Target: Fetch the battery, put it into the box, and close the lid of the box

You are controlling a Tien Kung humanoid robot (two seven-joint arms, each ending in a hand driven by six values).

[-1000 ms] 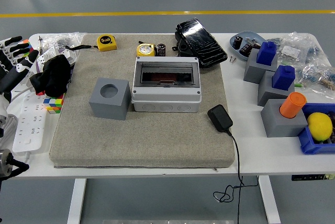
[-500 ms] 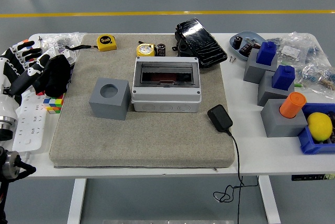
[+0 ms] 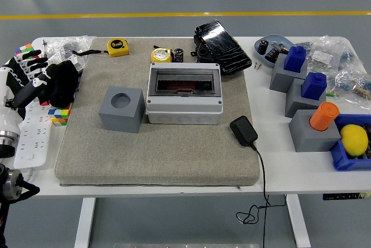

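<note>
- Grey felt-like mat [image 3: 156, 149] covers the middle of the white table [image 3: 278, 167], and a pale grey plastic box with a clear hinged lid [image 3: 184, 94] sits on it, its lid lying down over the dark inside.
- Just behind the box, at the mat's far edge, a small black cylindrical battery [image 3: 178, 55] stands upright beside a round yellow tape measure [image 3: 162, 55].
- At the table's left edge the robot's black-and-white left hand [image 3: 29, 77] hovers over a white power strip [image 3: 29, 132], fingers [image 3: 36, 64] loosely spread and holding nothing.
- That hand is well apart from the battery, with a grey cube with a round hole [image 3: 121, 109] and a crumpled black cloth [image 3: 61, 83] lying between them.
- Right of the box, a black charger with a trailing cable [image 3: 244, 131] rests on the mat's edge.
</note>
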